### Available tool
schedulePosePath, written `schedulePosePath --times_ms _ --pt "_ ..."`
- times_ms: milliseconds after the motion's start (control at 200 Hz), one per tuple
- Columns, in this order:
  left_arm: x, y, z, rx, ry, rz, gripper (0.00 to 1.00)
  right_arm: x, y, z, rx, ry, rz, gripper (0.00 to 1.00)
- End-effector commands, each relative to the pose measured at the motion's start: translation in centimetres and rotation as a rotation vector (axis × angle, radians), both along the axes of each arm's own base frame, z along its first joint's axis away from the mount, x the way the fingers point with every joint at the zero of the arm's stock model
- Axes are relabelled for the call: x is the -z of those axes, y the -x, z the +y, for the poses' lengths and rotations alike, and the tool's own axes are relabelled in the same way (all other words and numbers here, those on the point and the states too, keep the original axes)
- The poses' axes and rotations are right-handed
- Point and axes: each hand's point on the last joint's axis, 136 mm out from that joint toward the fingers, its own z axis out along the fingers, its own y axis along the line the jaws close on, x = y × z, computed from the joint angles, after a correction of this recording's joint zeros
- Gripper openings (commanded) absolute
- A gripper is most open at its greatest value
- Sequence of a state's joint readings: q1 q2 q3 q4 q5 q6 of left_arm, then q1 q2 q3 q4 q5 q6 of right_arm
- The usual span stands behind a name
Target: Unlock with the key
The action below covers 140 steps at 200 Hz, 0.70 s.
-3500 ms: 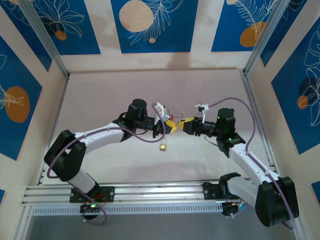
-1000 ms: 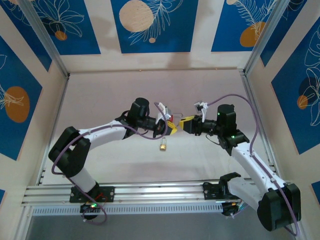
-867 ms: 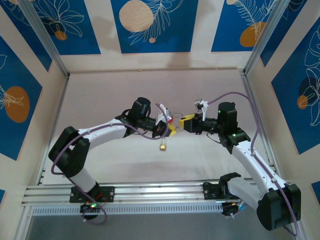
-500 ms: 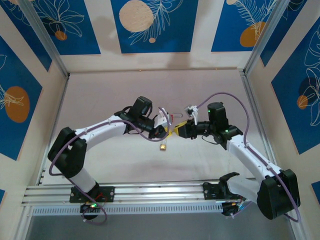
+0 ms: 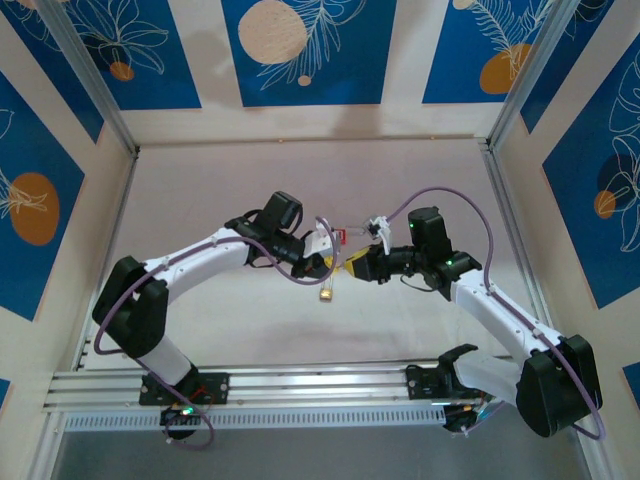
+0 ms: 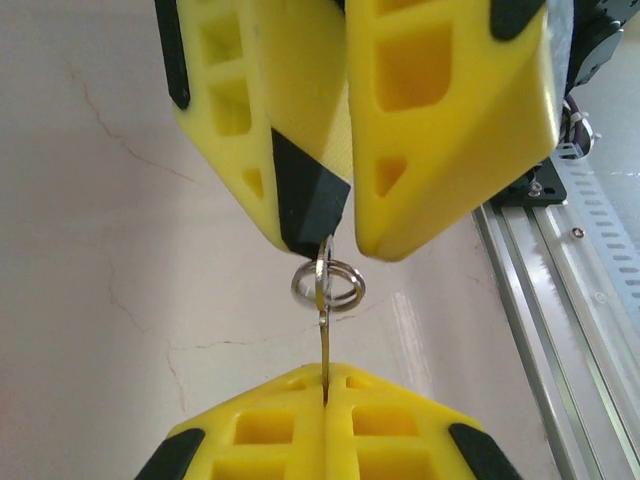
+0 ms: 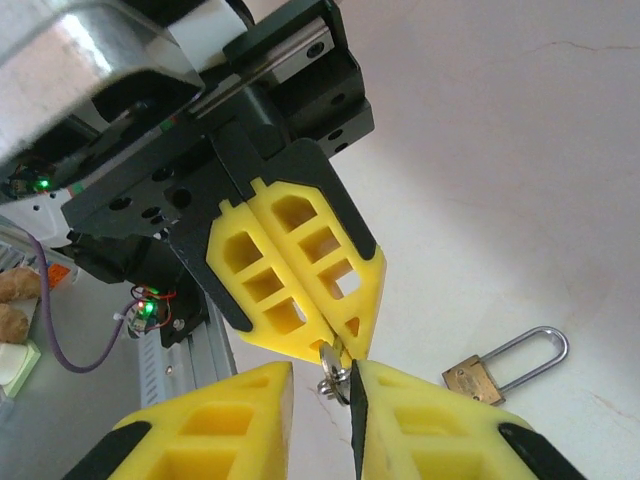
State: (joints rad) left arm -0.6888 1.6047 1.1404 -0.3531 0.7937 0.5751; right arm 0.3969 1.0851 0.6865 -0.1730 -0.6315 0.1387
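End of key (image 6: 324, 345) unseen between left fingers (image 6: 308, 445)

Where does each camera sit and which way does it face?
Top external: above and behind, looking down on the table; left arm, right arm, left gripper, right gripper.
Left wrist: on the left arm, facing the right gripper; own fingertips pinch the key.
Right wrist: on the right arm, facing the left gripper and padlock; own fingers below.
Shared: both wrists see the key.

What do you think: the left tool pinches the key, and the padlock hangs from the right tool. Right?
Not quite. The left tool does pinch the key, but the padlock lies on the table instead. The right wrist view shows it.
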Motion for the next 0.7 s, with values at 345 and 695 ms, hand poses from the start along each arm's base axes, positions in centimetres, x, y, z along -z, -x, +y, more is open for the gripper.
schedulePosePath --times_ms 345,695 --pt "-1.88 0.31 -0.33 0.031 0.060 0.049 0.00 -0.65 -0.57 0.38 0.002 0.002 -0.040 0.25" --pt "-1.34 0.54 -0.31 0.035 0.052 0.078 0.00 -1.11 -0.91 0.45 0.012 -0.002 -0.058 0.24"
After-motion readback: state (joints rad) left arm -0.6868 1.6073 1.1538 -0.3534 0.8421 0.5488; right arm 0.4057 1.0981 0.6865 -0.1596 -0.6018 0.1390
